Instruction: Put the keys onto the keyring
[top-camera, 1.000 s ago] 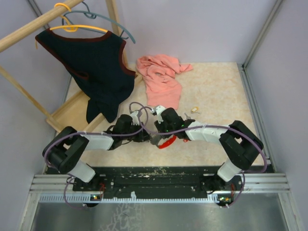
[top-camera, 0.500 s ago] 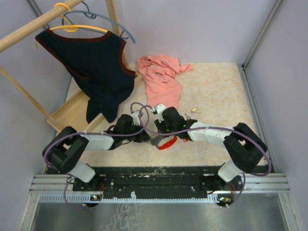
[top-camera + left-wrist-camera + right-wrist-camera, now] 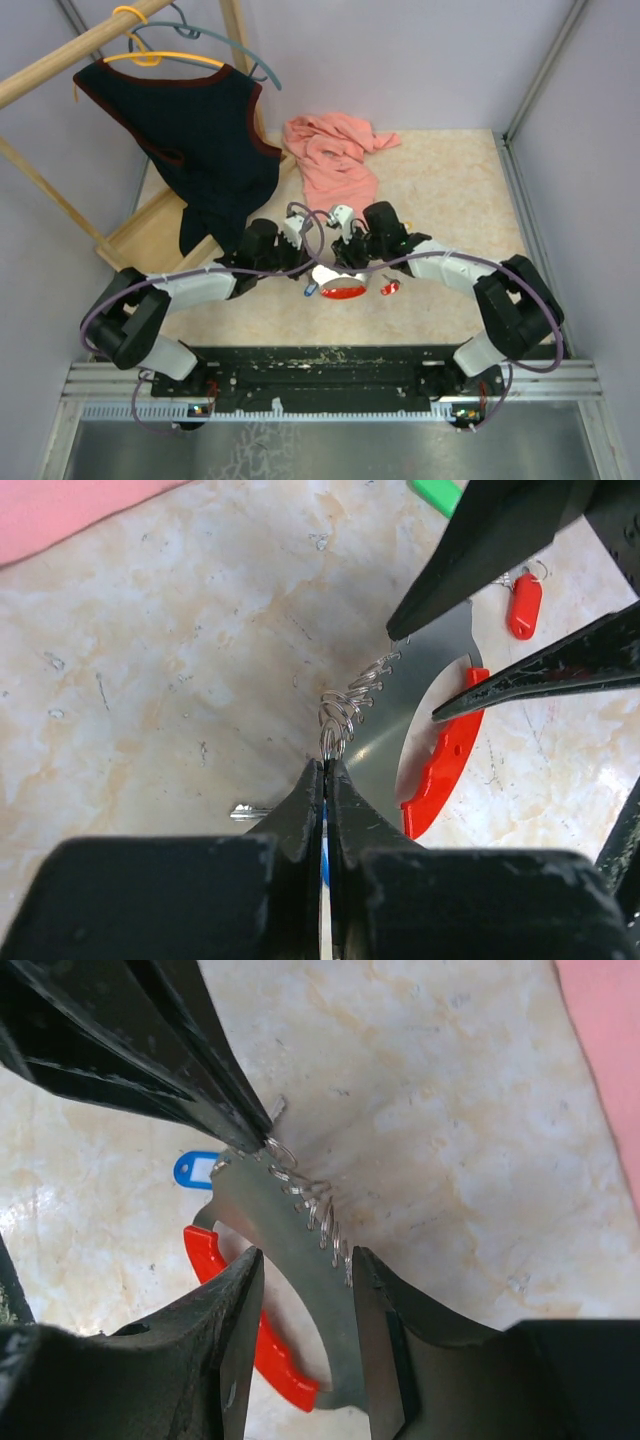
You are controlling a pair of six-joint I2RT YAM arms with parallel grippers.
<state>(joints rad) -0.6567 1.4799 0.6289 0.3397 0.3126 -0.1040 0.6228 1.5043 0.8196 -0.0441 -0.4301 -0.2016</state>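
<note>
Left wrist: left gripper (image 3: 326, 765) pinched shut on a wire loop (image 3: 333, 738), which touches the keyring (image 3: 410, 695) at its grey edge just ahead.

Right wrist: right gripper (image 3: 307, 1257) narrowly straddles that grey side; not clamped on it.

Overhead: keyring lies mid-table (image 3: 450, 200), equally near both arms.

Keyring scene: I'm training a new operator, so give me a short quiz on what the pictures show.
1. True or false: the left gripper is wide open.
2. In the top view, the key lying just right of the keyring is: A red, B blue, C black.
3. Which gripper's fingers straddle the keyring's grey side?
Key: 1 false, it is shut on a small wire ring. 2 A, the red key. 3 the right gripper.
</note>
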